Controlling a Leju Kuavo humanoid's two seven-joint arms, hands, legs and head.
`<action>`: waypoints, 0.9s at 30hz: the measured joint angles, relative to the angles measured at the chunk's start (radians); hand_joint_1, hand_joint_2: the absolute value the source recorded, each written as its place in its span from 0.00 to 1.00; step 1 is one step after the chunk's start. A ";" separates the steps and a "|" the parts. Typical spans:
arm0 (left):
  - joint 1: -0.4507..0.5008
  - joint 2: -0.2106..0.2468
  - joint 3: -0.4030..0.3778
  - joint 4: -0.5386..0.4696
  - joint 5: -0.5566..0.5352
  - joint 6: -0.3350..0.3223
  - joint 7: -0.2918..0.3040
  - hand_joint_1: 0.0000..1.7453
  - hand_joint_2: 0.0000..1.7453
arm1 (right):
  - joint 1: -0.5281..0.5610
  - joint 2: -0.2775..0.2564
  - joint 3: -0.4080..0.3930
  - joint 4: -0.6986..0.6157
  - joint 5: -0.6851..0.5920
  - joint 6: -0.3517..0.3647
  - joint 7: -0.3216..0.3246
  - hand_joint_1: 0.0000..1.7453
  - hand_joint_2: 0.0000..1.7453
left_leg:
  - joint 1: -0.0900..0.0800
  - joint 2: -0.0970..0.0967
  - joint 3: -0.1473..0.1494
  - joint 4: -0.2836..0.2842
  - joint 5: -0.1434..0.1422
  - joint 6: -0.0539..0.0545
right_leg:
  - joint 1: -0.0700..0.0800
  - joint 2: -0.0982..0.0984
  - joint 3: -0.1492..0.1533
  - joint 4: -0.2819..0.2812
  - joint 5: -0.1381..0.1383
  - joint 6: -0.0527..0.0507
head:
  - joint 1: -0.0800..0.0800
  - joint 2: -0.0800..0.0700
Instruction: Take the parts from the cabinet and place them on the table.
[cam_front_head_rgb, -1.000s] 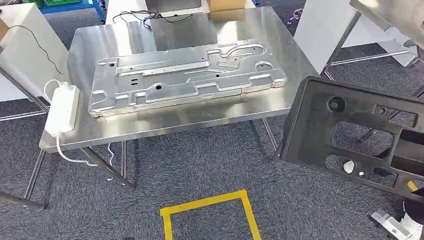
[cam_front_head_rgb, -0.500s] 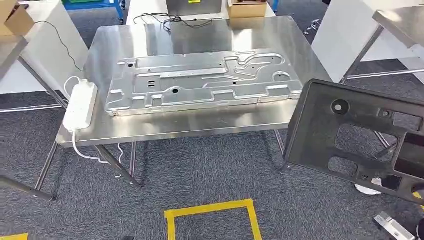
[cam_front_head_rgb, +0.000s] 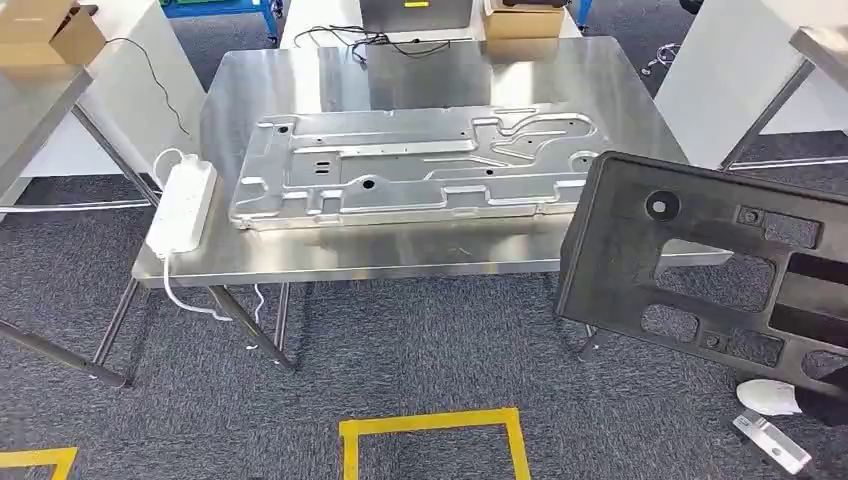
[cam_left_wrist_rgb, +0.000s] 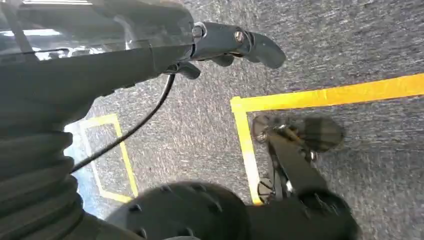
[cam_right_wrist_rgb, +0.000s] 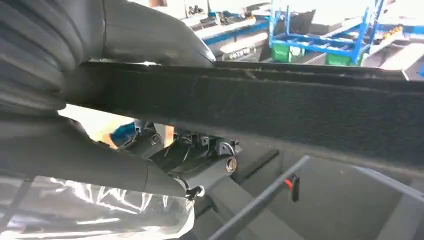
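A large black moulded panel (cam_front_head_rgb: 620, 230) with several cutouts hangs tilted at the right in the head view, and its upper left corner overlaps the steel table's (cam_front_head_rgb: 400, 255) right front corner. In the right wrist view my right hand (cam_right_wrist_rgb: 150, 155) grips the black panel's (cam_right_wrist_rgb: 300, 110) edge, with the thumb over it and dark fingers (cam_right_wrist_rgb: 200, 150) under it. A silver pressed metal plate (cam_front_head_rgb: 420, 165) lies flat across the middle of the table. My left hand (cam_left_wrist_rgb: 215, 42) hangs over the carpet and holds nothing, its fingers loosely spread.
A white power strip (cam_front_head_rgb: 182, 208) with its cable lies on the table's left edge. A second table (cam_front_head_rgb: 30, 100) with a cardboard box (cam_front_head_rgb: 45, 30) stands at the left. Yellow tape (cam_front_head_rgb: 430, 425) marks a square on the carpet before the table. A white shoe (cam_front_head_rgb: 768, 396) is at the lower right.
The whole picture has shifted right, so the camera has turned toward the table. The black panel still overlaps the table's right front corner.
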 joint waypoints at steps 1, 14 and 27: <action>-0.003 0.000 0.000 0.000 0.000 0.000 0.000 0.00 1.00 | 0.000 0.000 0.000 0.000 0.000 0.000 0.000 0.77 1.00 | -0.004 -0.004 0.003 -0.017 -0.005 0.008 | 0.005 -0.002 -0.004 0.003 -0.001 0.007 | -0.004 0.000; -0.002 0.000 0.000 0.000 0.000 0.000 -0.002 0.00 1.00 | 0.000 0.000 0.006 0.000 -0.016 -0.002 -0.003 0.77 1.00 | -0.023 -0.059 0.017 -0.021 -0.005 0.059 | 0.030 0.032 -0.059 0.084 0.015 0.003 | 0.038 0.000; -0.001 0.000 0.000 0.000 -0.002 0.000 -0.004 0.00 1.00 | -0.022 -0.013 -0.009 0.003 -0.098 0.035 0.004 0.77 1.00 | -0.027 -0.065 0.009 -0.020 -0.008 0.056 | 0.032 0.038 -0.023 0.006 0.003 -0.002 | 0.029 0.000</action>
